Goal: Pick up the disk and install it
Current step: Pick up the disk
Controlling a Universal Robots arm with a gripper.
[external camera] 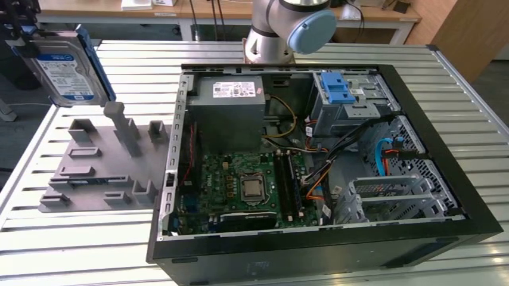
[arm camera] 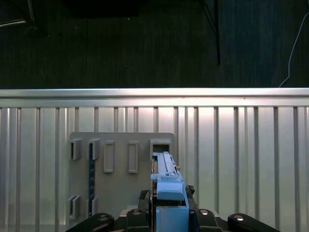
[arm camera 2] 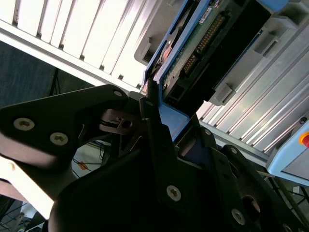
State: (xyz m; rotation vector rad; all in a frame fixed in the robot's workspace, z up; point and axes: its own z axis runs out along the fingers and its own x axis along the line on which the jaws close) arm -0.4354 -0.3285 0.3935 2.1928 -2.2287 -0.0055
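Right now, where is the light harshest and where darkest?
In the second wrist view the table slats glare white while the claw holding the disk looks dark; in the first wrist view the table edge gleams against a dark background; the exterior view is evenly lit.

The arm (external camera: 280, 27) rises at the far side of the exterior view, its blue-capped joint turned toward that view's right. The gripper (external camera: 22, 33) hangs high at the view's left, jaws closed on the disk (external camera: 68, 68). In the second wrist view, black fingers (arm camera 2: 154, 145) pinch its blue frame.
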